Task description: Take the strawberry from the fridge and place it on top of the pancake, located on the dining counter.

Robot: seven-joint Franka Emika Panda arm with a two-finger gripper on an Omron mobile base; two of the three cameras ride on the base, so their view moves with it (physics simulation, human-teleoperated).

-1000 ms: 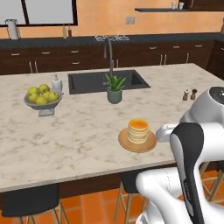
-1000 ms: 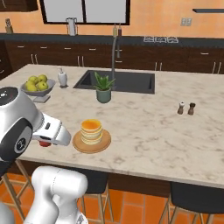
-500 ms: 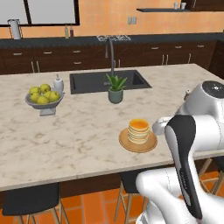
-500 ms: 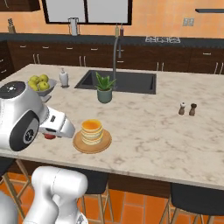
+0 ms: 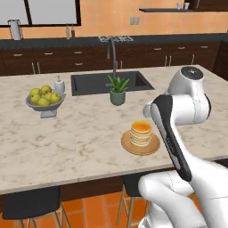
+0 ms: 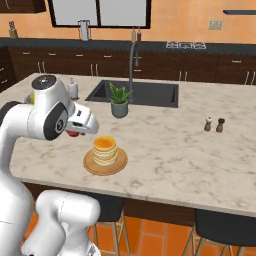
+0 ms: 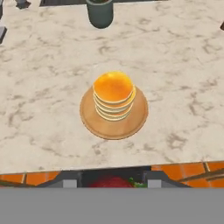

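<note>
The strawberry [image 7: 112, 182] is being held in the closed gripper [image 7: 112, 183], seen as a red shape between the two finger tips at the bottom centre of the hand view; in the right base view a red spot [image 6: 73, 133] is showing under the hand at the left of the frame. The pancake [image 7: 113, 94] is sitting as a short stack on a round wooden board [image 7: 133, 122], centre frame, near the front edge of the counter [image 7: 183, 78]. The gripper is being kept short of the stack, out over the counter's edge, so release is not yet due. A likely risk is being judged: if the fruit is being let go off-centre or from too high, it may roll off the stack onto the board or the floor
</note>
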